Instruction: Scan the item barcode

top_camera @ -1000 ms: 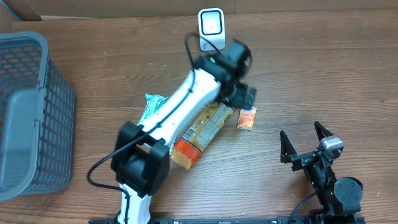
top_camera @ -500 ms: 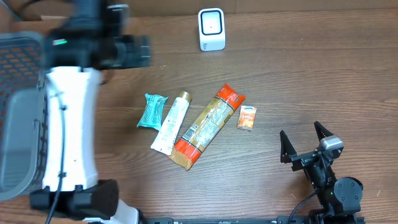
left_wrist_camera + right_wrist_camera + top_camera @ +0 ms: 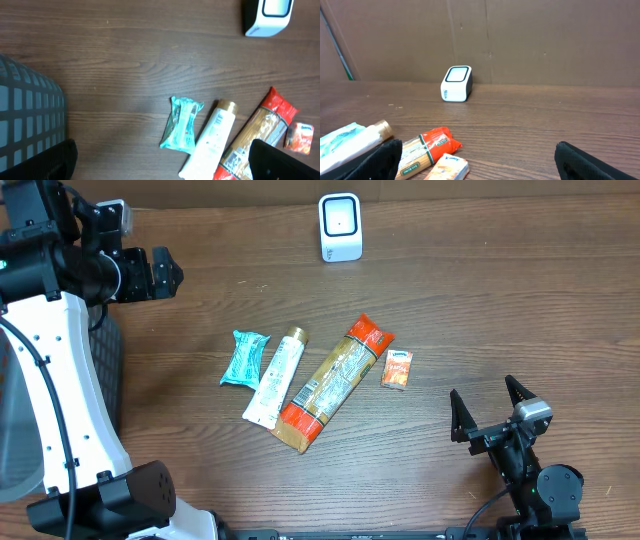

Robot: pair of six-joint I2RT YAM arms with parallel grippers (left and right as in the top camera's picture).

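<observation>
We hold nothing: left end effector (image 3: 165, 273) and right end effector (image 3: 486, 393) gape wide. With the tube (image 3: 275, 378) just beside the pasta packet (image 3: 335, 382), we may snag both.

The left arm (image 3: 60, 380) no longer reaches across the middle of the counter (image 3: 480, 310). It now stands at the left edge, over the basket (image 3: 105, 370), with the left pincer (image 3: 172, 275) near the far left corner. The pasta packet (image 3: 335, 385) and tube (image 3: 275, 380) are uncovered.
</observation>
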